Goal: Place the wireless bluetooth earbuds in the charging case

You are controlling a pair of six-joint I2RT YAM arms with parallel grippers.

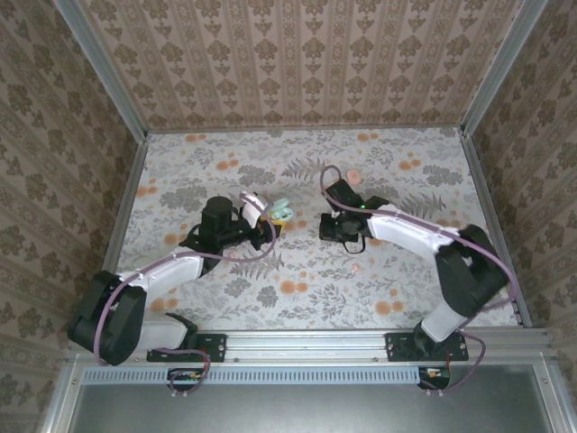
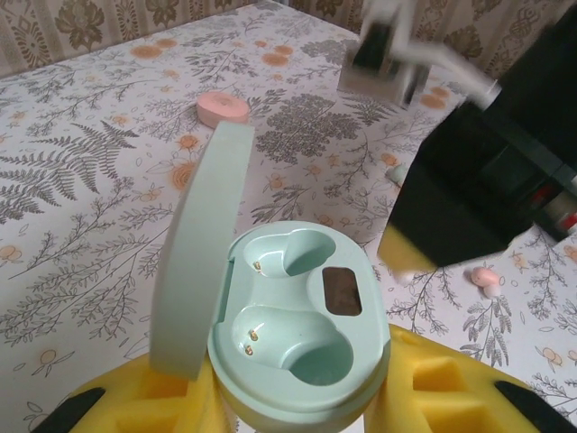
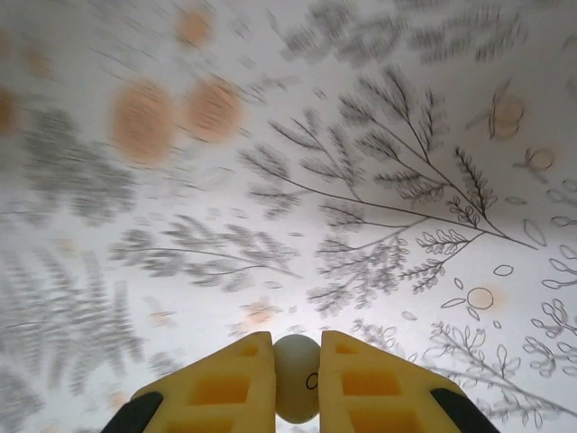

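A mint charging case [image 2: 306, 316] stands open between the yellow fingers [image 2: 433, 383] of my left gripper [image 2: 302, 397], which is shut on its base. Its lid [image 2: 203, 244] is tipped up on the left and both sockets are empty. From above, the case [image 1: 281, 212] sits at my left gripper [image 1: 269, 219], left of centre. My right gripper [image 3: 297, 361] is shut on a pale mint-white earbud [image 3: 297, 383] just above the floral cloth. In the top view my right gripper [image 1: 335, 231] hangs a short way right of the case. A pink earbud [image 2: 487, 280] lies loose on the cloth.
A shut pink case [image 2: 223, 108] lies farther back on the cloth, also visible from above [image 1: 353, 174]. The pink earbud [image 1: 355, 268] sits in front of my right arm [image 1: 406, 230]. Patterned walls [image 1: 297, 63] enclose the table on three sides.
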